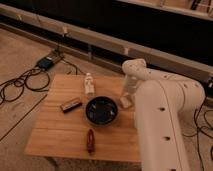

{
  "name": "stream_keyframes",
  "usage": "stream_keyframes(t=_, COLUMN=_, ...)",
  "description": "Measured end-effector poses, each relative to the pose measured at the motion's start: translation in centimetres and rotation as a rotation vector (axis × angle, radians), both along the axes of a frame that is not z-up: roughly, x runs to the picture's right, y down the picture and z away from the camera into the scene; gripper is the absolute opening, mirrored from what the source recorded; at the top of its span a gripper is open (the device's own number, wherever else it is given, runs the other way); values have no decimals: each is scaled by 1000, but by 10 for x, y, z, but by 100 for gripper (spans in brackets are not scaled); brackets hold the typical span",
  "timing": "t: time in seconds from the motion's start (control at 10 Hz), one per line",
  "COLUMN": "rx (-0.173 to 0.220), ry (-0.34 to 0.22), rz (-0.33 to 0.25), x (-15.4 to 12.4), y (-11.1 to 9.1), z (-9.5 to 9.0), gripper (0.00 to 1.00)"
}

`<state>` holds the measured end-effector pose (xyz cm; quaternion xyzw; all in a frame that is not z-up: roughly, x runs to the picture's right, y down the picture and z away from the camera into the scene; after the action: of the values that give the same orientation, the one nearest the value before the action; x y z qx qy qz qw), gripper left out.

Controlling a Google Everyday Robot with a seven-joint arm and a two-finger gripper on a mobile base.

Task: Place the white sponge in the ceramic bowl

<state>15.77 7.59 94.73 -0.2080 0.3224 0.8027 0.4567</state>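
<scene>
The ceramic bowl [101,110] is dark, glossy and round, and sits in the middle of the wooden table [60,132]. The white sponge [125,102] is a small pale block lying on the table right beside the bowl's right rim. My gripper [128,93] hangs from the white arm [150,80] and points down right over the sponge, at or just above it. The bowl looks empty.
A small white bottle [89,84] stands behind the bowl on the left. A dark rectangular bar [71,105] lies left of the bowl. A red-brown object [90,140] lies near the front edge. Cables and a power box [46,63] lie on the floor at the left.
</scene>
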Motion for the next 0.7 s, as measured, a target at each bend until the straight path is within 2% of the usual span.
stream_keyframes(t=0.3, rx=12, ry=0, rz=-13, x=-3, y=-15, z=-17, gripper=9)
stream_keyframes(t=0.4, rx=16, ry=-10, rz=-25, x=-7, y=-20, z=-23, gripper=3)
stream_keyframes(t=0.7, rx=39, ry=-91, rz=-84, x=-43, y=-45, z=-47, gripper=0)
